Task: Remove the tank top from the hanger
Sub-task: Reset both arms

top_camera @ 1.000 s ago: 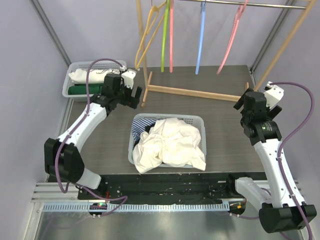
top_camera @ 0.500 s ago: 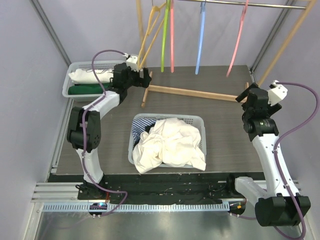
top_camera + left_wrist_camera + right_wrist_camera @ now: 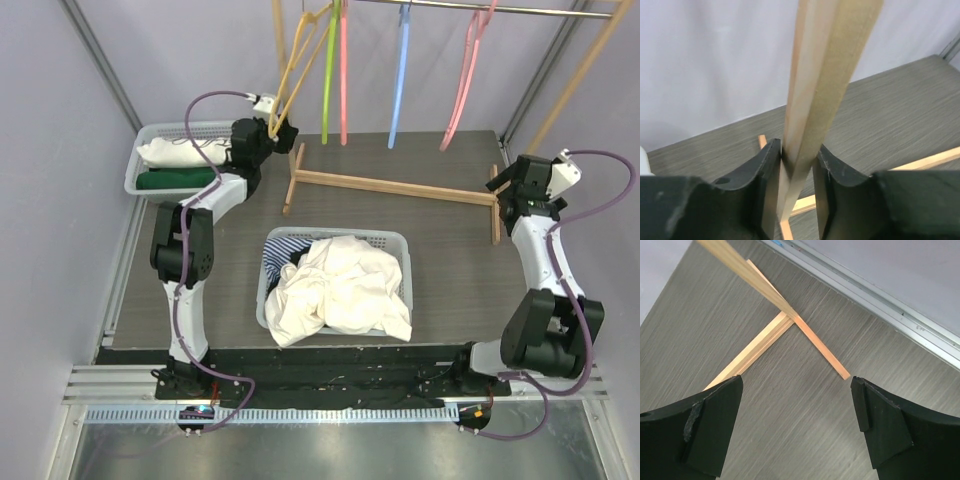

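Moved forward to the rack post (image 3: 830, 60), the left tool (image 3: 797, 150) is being pinched onto it, ideally squarely with the post centred between its fingers, while the right tool (image 3: 796, 382), also advanced, is being held spread.

White garment (image 3: 345, 285), tan rack (image 3: 390, 186), blue hanger (image 3: 400, 70)

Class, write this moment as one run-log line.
left fingers: closed around rack post | right fingers: open, empty, facing rack foot | basket: white clothes inside
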Available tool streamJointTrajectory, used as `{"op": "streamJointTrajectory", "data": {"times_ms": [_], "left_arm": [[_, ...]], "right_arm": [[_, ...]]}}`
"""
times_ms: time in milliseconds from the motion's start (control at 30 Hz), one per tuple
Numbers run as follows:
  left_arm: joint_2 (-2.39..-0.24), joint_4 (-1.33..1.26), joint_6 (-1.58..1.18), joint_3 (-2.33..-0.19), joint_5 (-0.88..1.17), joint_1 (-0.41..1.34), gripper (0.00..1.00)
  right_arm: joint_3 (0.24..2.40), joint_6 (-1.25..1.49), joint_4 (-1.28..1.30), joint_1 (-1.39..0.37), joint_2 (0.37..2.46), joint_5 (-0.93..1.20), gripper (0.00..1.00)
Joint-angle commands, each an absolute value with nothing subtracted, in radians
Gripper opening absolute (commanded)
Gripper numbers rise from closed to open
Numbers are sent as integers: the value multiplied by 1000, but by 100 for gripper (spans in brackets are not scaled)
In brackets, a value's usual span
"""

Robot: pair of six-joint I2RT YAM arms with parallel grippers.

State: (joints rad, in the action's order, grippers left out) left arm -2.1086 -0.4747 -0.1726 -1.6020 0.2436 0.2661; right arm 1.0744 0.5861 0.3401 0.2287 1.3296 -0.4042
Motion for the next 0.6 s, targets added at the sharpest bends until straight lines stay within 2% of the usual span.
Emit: {"op": "streamJointTrajectory", "data": {"times_ms": [0, 200, 333, 367, 467, 567], "left_arm": [[-2066, -581, -138, -1582, 250, 253, 31], [-1997, -581, -133, -1499, 245, 221, 35], [-1947, -565, -130, -1445, 256, 203, 36], [-1936, -561, -126, -1419, 259, 198, 36], [-1898, -561, -103, -1373, 264, 192, 36], [-1876, -552, -98, -1356, 268, 184, 37]], "right_arm": [[1169, 612, 258, 268, 1410, -328, 100], [1276, 569, 252, 282, 1534, -270, 98], [1374, 551, 262, 298, 1607, -232, 92], [1387, 545, 262, 299, 1635, -224, 87], [1434, 525, 262, 301, 1670, -198, 80], [1459, 522, 265, 304, 1704, -175, 77]]}}
